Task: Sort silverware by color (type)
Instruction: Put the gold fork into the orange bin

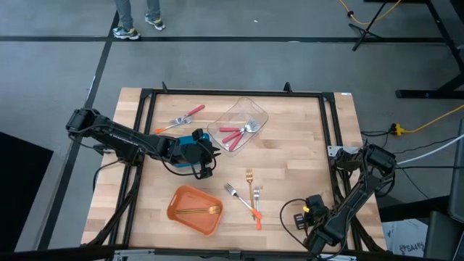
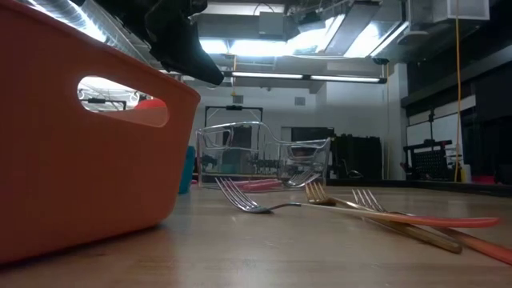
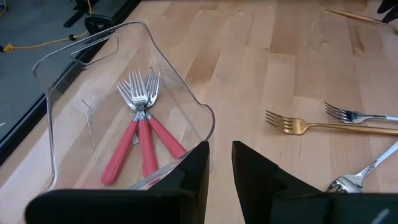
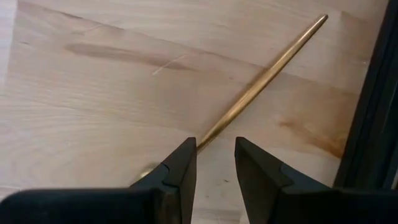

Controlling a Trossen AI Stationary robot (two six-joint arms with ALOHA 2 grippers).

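Note:
A clear container [image 1: 239,125] at the far middle holds three red-handled forks [image 3: 140,134]. One more red-handled fork [image 1: 187,116] lies on the table to its left. My left gripper [image 1: 210,154] hovers open beside the clear container's near end [image 3: 186,155], with nothing between its fingers. An orange container [image 1: 194,210] near the front holds a gold fork [image 1: 199,211]. A gold fork [image 1: 249,180] and two orange-handled forks [image 1: 246,201] lie loose at the middle. My right gripper [image 4: 216,144] points down at the front right, open, over another gold fork [image 4: 267,71] that lies flat on the wood. My right gripper has one fingertip [image 4: 186,155] standing over the gold fork's handle [image 4: 208,134], which runs underneath it. The handle also runs into the gap between the fingers. Whether that finger touches the handle I cannot tell.
A blue container [image 1: 190,145] sits under my left arm, next to the clear one. A black rail [image 4: 373,93] runs along the table's right edge, close to my right gripper. Bare wood lies between the loose forks and the right rail.

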